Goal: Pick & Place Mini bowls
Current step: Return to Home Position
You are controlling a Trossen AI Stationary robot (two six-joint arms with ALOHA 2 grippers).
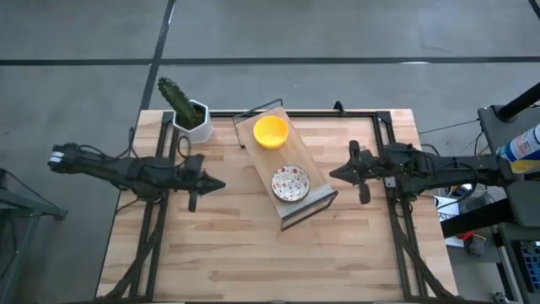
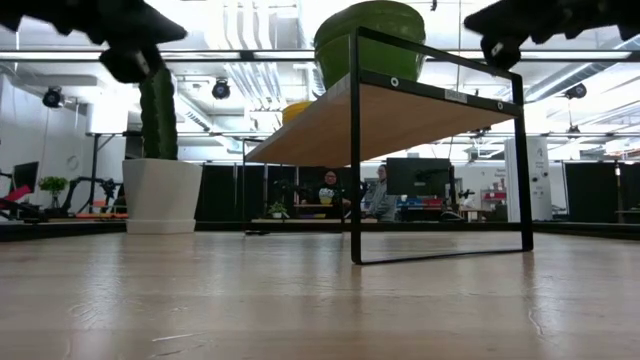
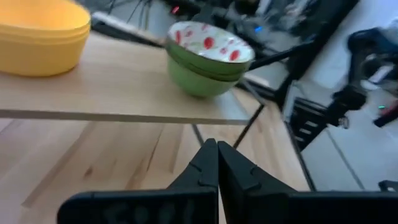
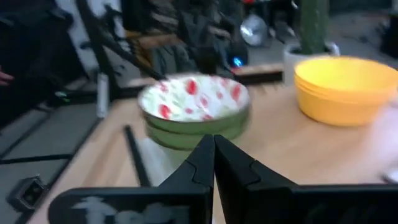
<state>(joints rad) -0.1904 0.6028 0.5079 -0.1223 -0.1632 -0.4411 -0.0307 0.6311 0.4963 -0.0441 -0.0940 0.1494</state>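
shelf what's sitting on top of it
The shelf holds a yellow bowl stack and, apart from it, a red-speckled stack. Nesting covers the lower bowls, so how many each holds cannot be told.

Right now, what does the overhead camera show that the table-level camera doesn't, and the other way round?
Only overhead: the red-dotted white inside of the speckled bowls, and both arms whole, with the left hand and right hand held clear of the shelf, one on each side. Only table level: the green outside of those bowls, the open space under the shelf, and people seated in the room behind. Both: the shelf, the yellow bowls on it, and the cactus pot.
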